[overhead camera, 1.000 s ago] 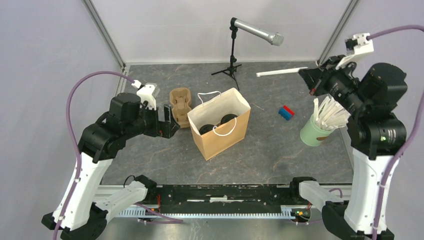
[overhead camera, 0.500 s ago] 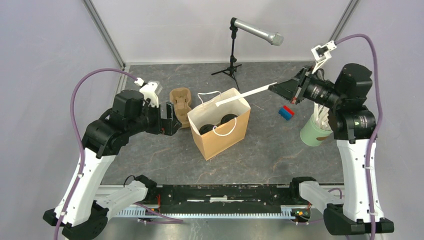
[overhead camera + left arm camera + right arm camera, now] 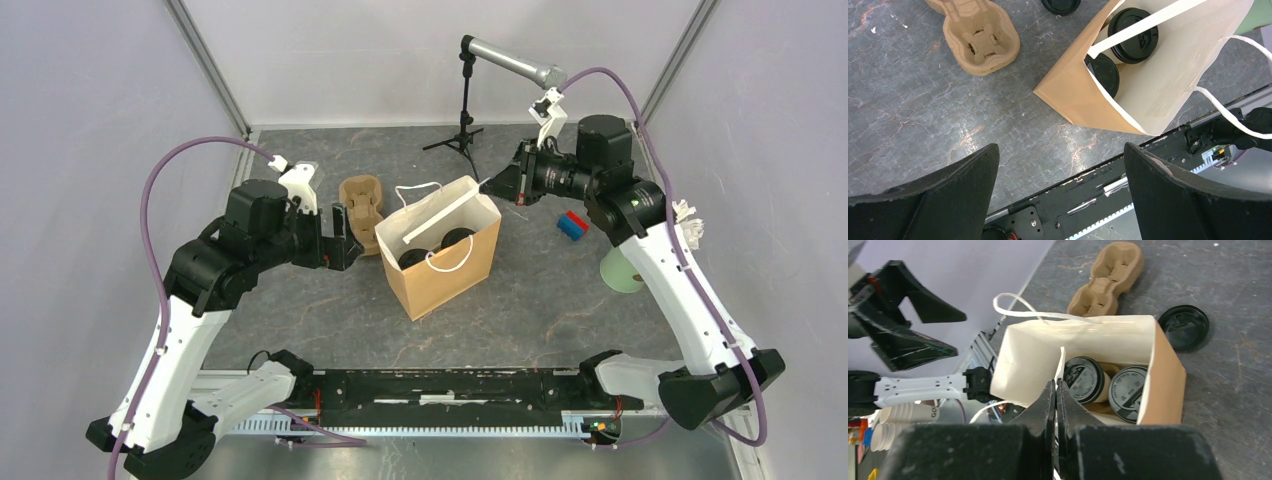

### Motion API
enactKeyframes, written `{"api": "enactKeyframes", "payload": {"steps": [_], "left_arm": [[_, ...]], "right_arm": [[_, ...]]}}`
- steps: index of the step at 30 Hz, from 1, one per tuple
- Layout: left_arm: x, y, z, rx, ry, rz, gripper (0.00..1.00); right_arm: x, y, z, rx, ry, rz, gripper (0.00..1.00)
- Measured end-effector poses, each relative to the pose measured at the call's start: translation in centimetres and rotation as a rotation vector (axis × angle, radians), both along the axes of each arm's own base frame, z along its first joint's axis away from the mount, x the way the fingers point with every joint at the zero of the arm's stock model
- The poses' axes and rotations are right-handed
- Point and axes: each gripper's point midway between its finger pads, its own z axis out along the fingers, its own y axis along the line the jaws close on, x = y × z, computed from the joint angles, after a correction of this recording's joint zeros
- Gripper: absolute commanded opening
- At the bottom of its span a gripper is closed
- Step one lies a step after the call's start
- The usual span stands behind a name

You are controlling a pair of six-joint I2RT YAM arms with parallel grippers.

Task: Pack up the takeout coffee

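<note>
Two takeout coffee cups with black lids (image 3: 413,258) (image 3: 458,238) stand inside the open brown paper bag (image 3: 440,280). The right wrist view looks down on both lids (image 3: 1084,379) (image 3: 1128,392); the left wrist view shows them too (image 3: 1133,30) (image 3: 1104,74). My right gripper (image 3: 492,187) hovers at the bag's far right corner, shut on a white wrapped straw (image 3: 445,215) that slants down into the bag mouth (image 3: 1062,357). To the left of the bag my left gripper (image 3: 345,235) stands wide open and holds nothing (image 3: 1060,165).
A brown cardboard cup carrier (image 3: 362,200) lies left of the bag, and a loose black lid (image 3: 1184,326) behind it. A microphone stand (image 3: 465,115) stands at the back. A red and blue block (image 3: 572,225) and a pale green cup (image 3: 620,272) of straws are on the right.
My right arm has swung left from above the green cup to the bag, carrying the straw, whose far end now dips into the bag. The left arm has barely moved.
</note>
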Motion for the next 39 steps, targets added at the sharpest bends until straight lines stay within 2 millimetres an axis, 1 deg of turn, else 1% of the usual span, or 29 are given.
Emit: {"api": "enactKeyframes", "payload": {"steps": [2,4,7,8,11,13,14,17,19,20,23,25,28,30,33,34,36,39], "left_arm": [[0.0,0.0,0.0,0.0,0.0,0.0,1.0],[0.0,0.0,0.0,0.0,0.0,0.0,1.0],[0.0,0.0,0.0,0.001,0.0,0.001,1.0],[0.0,0.0,0.0,0.0,0.0,0.001,1.0],[0.0,0.0,0.0,0.001,0.0,0.001,1.0],[0.0,0.0,0.0,0.002,0.0,0.002,1.0],[0.0,0.1,0.0,0.003,-0.001,0.003,1.0],[0.1,0.1,0.0,0.005,-0.002,0.006,1.0],[0.1,0.1,0.0,0.005,-0.002,0.006,1.0],[0.1,0.1,0.0,0.005,-0.002,0.006,1.0],[0.0,0.1,0.0,0.004,-0.003,0.006,1.0],[0.0,0.2,0.1,0.003,-0.006,0.007,1.0],[-0.2,0.3,0.2,-0.001,-0.014,0.006,1.0],[-0.3,0.3,0.2,-0.002,-0.016,0.006,1.0],[-0.6,0.5,-0.2,0.0,-0.011,0.006,1.0],[-0.6,0.5,-0.4,0.0,-0.009,0.005,1.0],[-0.8,0.5,-0.6,0.002,-0.003,0.004,1.0],[-0.9,0.5,-0.9,0.004,0.002,0.003,1.0]], "right_arm": [[0.5,-0.1,-0.7,-0.019,0.004,-0.014,0.07],[0.9,-0.2,-1.6,-0.039,0.01,-0.023,0.12],[1.2,-0.4,-2.9,-0.067,0.027,-0.032,0.23],[1.3,-0.4,-3.2,-0.074,0.036,-0.035,0.28],[1.8,-0.7,-3.8,-0.108,0.052,-0.057,0.37],[2.2,-1.0,-3.5,-0.134,0.057,-0.078,0.45],[2.6,-1.3,-2.8,-0.149,0.049,-0.095,0.48],[3.4,-2.6,-0.3,-0.185,-0.012,-0.171,0.5],[3.6,-4.3,1.1,-0.223,-0.049,-0.262,0.51],[3.6,-5.2,1.3,-0.24,-0.054,-0.303,0.51],[3.1,-8.1,0.9,-0.31,-0.039,-0.439,0.53],[2.9,-10.1,0.3,-0.353,-0.013,-0.535,0.53],[2.4,-13.4,-0.8,-0.43,0.033,-0.695,0.48],[2.1,-16.0,-1.5,-0.492,0.055,-0.798,0.45],[1.6,-20.0,-2.4,-0.582,0.075,-0.932,0.44],[1.3,-21.4,-2.9,-0.621,0.087,-0.964,0.44],[0.9,-23.6,-4.1,-0.696,0.116,-0.996,0.43],[0.9,-25.4,-5.7,-0.807,0.159,-1.001,0.42]]}}
